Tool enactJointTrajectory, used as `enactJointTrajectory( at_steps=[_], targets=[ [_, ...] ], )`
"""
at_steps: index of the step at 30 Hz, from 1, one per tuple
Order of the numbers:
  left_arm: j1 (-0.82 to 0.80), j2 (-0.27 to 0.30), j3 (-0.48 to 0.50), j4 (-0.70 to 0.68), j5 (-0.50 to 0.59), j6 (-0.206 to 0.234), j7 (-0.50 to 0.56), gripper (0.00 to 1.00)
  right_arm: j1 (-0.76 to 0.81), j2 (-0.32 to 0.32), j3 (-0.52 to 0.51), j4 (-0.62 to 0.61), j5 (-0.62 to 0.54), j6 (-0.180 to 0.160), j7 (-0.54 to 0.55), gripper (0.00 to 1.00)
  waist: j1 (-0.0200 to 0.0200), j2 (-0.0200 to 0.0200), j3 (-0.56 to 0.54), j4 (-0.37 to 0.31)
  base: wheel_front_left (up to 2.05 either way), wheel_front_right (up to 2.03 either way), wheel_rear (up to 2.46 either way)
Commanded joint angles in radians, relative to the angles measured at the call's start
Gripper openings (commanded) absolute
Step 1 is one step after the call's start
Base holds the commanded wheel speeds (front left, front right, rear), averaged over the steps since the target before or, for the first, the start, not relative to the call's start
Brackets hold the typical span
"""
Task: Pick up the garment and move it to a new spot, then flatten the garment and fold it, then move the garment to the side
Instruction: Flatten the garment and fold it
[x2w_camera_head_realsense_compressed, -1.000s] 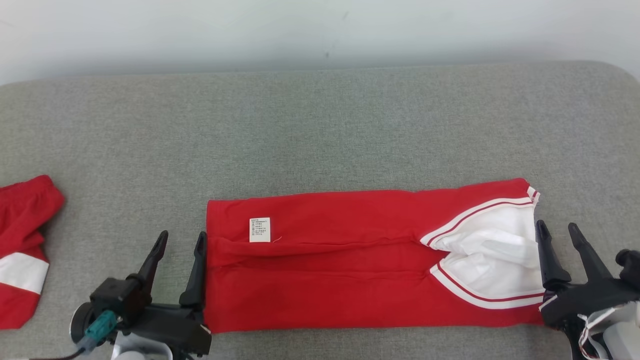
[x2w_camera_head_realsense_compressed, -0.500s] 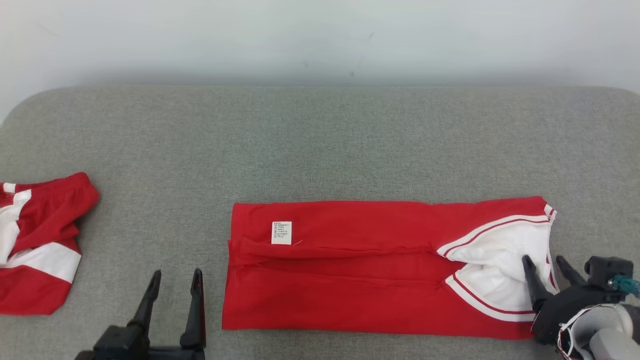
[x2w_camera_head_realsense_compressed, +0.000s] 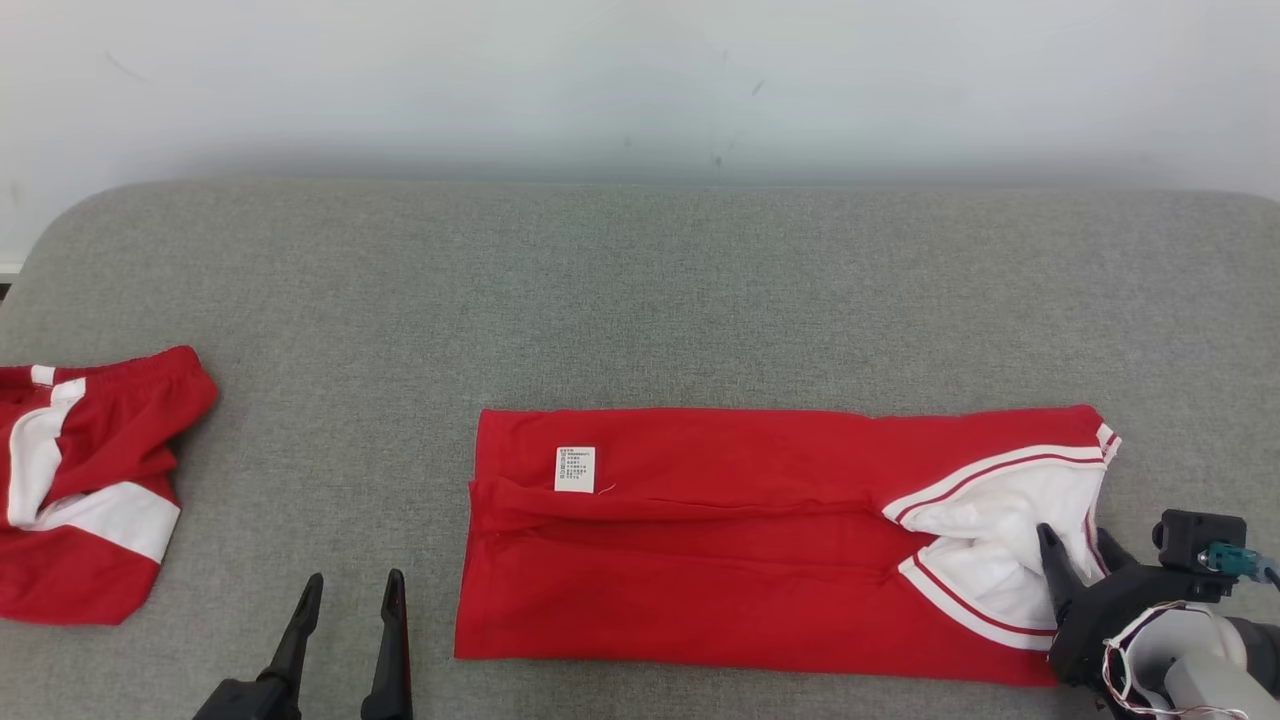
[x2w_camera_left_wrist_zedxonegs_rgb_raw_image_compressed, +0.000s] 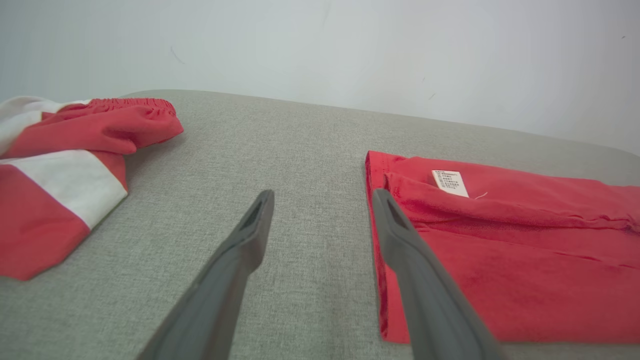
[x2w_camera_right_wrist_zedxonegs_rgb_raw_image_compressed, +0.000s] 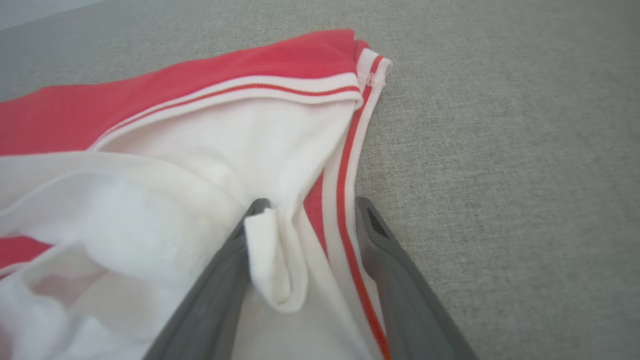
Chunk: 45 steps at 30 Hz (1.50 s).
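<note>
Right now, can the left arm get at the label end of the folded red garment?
Probably yes: the left tool stands open close beside the label end of the red garment, with only grey fabric surface between.

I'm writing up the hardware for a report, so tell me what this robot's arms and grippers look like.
The left gripper and right gripper each have two long, dark grey, tapering fingers with a slot near the tip. The right one sits on a black body; behind it, a pale grey forearm, thin red and white wires looped beside it, and a teal connector.
</note>
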Motion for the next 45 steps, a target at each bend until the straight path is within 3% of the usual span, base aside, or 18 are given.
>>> enactJointTrajectory(
  at_steps=[1, 7, 16, 20, 26, 32, 40, 45],
  targets=[
    [0.009, -0.002, 0.0, -0.004, -0.009, -0.002, -0.003, 1.0, 0.035, 0.022, 0.018, 0.019, 0.004, 0.002, 0.022, 0.0, 0.0001, 0.0001, -0.001, 0.0, 0.0, 0.0, 0.0],
    [0.024, -0.002, 0.005, -0.003, -0.022, 0.0, -0.003, 1.0, 0.043, -0.014, 0.026, 0.024, 0.026, -0.001, -0.009, 0.0, 0.0001, 0.0001, -0.011, -0.007, 0.0, 0.0, 0.0],
    [0.039, -0.002, 0.008, -0.002, -0.032, 0.007, -0.003, 1.0, 0.018, -0.147, -0.034, 0.063, -0.017, 0.0, -0.08, 0.0, 0.0001, 0.0001, -0.029, -0.029, 0.0, 0.0, 0.0],
    [0.043, -0.002, 0.009, 0.001, -0.038, 0.007, -0.003, 1.0, 0.012, -0.167, -0.053, 0.043, -0.005, 0.0, -0.087, 0.0, 0.0001, 0.0001, -0.031, -0.045, 0.0, 0.0, 0.0],
    [0.046, -0.002, 0.02, 0.005, -0.044, 0.012, -0.003, 1.0, 0.022, -0.133, -0.043, -0.095, 0.018, 0.0, -0.07, 0.0, 0.0001, 0.0001, -0.031, -0.076, 0.0, 0.0, 0.0],
    [0.03, -0.002, 0.025, 0.013, -0.043, 0.01, -0.003, 1.0, 0.08, -0.079, -0.021, -0.344, 0.087, 0.0, -0.002, 0.0, 0.0001, 0.0001, -0.03, -0.09, 0.0, 0.0, 0.0],
    [0.019, -0.002, 0.011, 0.024, -0.045, 0.008, -0.003, 1.0, 0.179, 0.023, 0.023, -0.685, 0.135, 0.0, 0.12, 0.0, 0.0001, 0.0001, -0.031, -0.078, 0.0, 0.0, 0.0],
    [0.015, -0.002, 0.004, 0.029, -0.047, 0.007, -0.003, 1.0, 0.197, 0.083, 0.052, -0.79, 0.122, 0.0, 0.168, 0.0, 0.0001, 0.0001, -0.028, -0.061, 0.0, 0.0, 0.0]
  ],
)
